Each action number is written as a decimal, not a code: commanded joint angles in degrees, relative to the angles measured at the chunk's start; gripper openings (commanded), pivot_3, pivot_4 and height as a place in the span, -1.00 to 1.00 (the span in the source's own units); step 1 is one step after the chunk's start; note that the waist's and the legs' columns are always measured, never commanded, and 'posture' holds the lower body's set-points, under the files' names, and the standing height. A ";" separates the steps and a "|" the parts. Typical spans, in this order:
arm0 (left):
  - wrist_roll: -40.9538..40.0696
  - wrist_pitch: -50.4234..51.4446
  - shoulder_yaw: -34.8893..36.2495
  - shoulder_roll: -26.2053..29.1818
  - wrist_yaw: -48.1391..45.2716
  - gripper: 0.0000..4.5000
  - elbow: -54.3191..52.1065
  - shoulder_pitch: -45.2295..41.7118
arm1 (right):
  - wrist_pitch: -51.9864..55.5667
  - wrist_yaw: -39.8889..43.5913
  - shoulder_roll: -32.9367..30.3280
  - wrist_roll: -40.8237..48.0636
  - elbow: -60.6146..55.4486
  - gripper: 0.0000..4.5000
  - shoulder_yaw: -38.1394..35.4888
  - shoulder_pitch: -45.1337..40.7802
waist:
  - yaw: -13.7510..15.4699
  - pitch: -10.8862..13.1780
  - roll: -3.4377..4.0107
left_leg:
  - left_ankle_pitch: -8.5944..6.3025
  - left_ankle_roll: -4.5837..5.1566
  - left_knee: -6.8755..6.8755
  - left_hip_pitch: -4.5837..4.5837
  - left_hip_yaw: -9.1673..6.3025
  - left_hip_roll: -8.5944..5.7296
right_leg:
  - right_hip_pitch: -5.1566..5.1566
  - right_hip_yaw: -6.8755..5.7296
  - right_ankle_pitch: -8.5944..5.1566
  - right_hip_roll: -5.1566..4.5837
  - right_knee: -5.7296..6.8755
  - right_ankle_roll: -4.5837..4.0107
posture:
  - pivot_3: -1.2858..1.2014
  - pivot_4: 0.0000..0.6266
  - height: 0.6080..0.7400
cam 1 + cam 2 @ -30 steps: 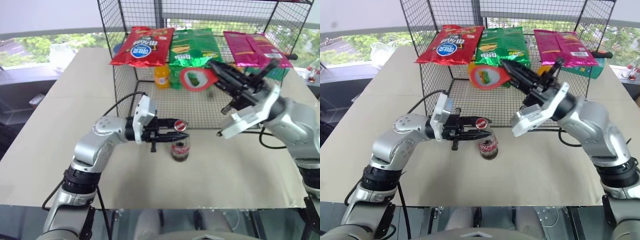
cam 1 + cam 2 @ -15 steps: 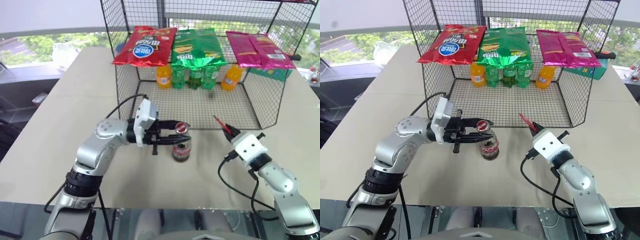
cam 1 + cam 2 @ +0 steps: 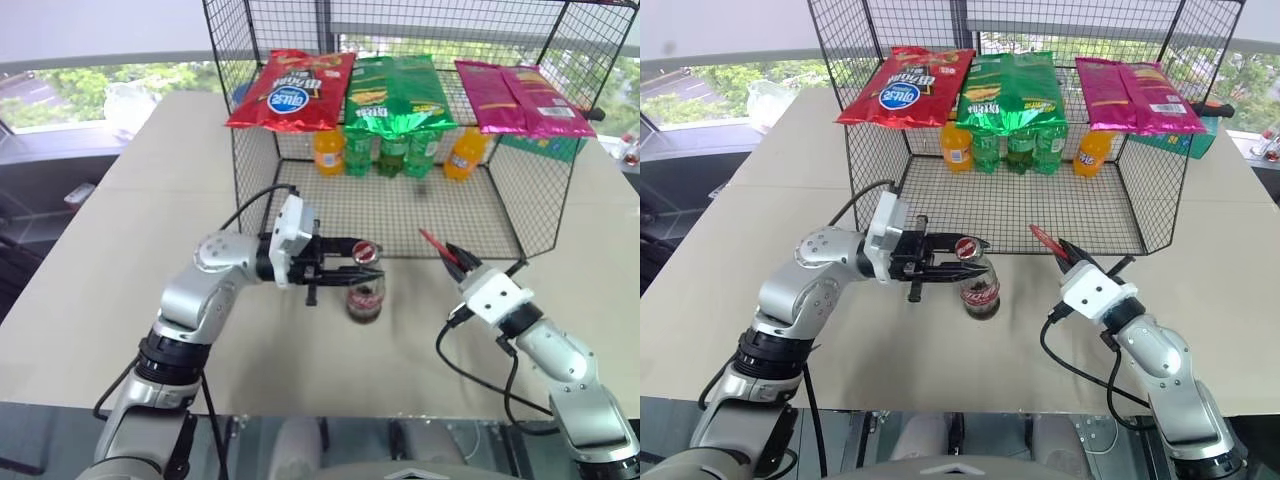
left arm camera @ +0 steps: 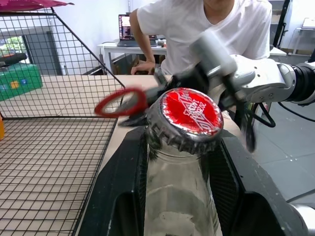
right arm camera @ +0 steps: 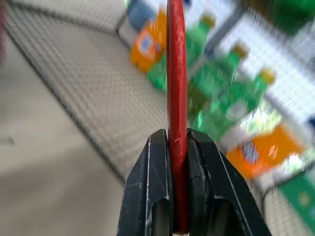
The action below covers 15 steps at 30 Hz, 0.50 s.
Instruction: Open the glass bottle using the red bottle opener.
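We are holding the small clear glass bottle of dark cola [image 3: 364, 299] upright on the beige counter [image 3: 120, 270], our left gripper [image 3: 350, 262] reaching in level from the side with its two black fingers [image 4: 120, 189] clamped on either side of the narrow neck, just beneath the red crimped metal cap [image 4: 191, 112]. Our right gripper [image 3: 455, 258] is hanging to the right of the bottle and apart from it, its fingers [image 5: 156, 187] pressed together on the slim handle of the small red bottle opener [image 3: 436, 244], which is sticking out past the fingertips and pointing up and away toward the black wire mesh cage [image 3: 520, 190]. In the left wrist view the opener's ring-shaped head is showing just beyond the cap, not touching it. Inside the cage, beyond both grippers, orange soda bottles [image 3: 326, 152] and green plastic bottles [image 3: 391, 152] are standing in a row.
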 commanded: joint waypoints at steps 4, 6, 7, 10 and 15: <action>0.87 1.32 -1.86 -0.21 0.65 -0.46 -0.70 1.18 | -7.57 2.65 -2.46 -2.82 -2.49 -1.00 2.53 -3.45 | 0.11 0.02 -0.05 | 0.00 0.00 0.00 -0.01 -0.04 0.00 | 0.00 -0.04 0.00 0.00 0.00 0.00 | 0.03 -0.52 1.00; 0.80 1.63 -2.15 -0.43 0.76 -0.46 -0.88 1.18 | -9.36 4.16 -3.28 -3.69 -3.10 -1.00 4.00 -5.03 | 0.12 0.03 -0.06 | 0.00 0.00 0.00 -0.02 -0.03 0.00 | 0.00 -0.04 0.00 0.00 0.00 0.00 | 0.03 -0.52 1.00; 0.84 1.60 -2.22 -0.44 0.74 -0.46 -0.89 1.25 | -10.59 5.31 -4.24 -3.87 -3.52 -1.00 4.57 -5.48 | 0.12 0.03 -0.06 | 0.00 0.00 0.01 -0.02 -0.02 0.00 | 0.00 -0.03 0.00 0.00 -0.01 0.00 | 0.03 -0.52 1.00; 0.96 1.42 -2.15 -0.35 0.58 -0.46 -0.45 1.24 | -13.64 6.96 -6.45 -3.77 -4.11 -1.00 4.65 -5.86 | 0.19 0.02 -0.07 | 0.00 0.00 0.04 -0.01 -0.01 0.00 | 0.02 -0.02 0.00 -0.01 -0.01 0.00 | 0.03 -0.52 1.00; 0.84 1.33 -1.95 -0.49 0.59 -0.46 0.07 1.27 | -14.76 7.35 -7.15 -2.90 -5.06 -1.00 3.73 -6.91 | 0.19 0.03 -0.07 | 0.00 0.00 0.03 0.00 -0.05 0.00 | 0.04 -0.07 0.00 0.00 -0.01 0.00 | 0.03 -0.52 1.00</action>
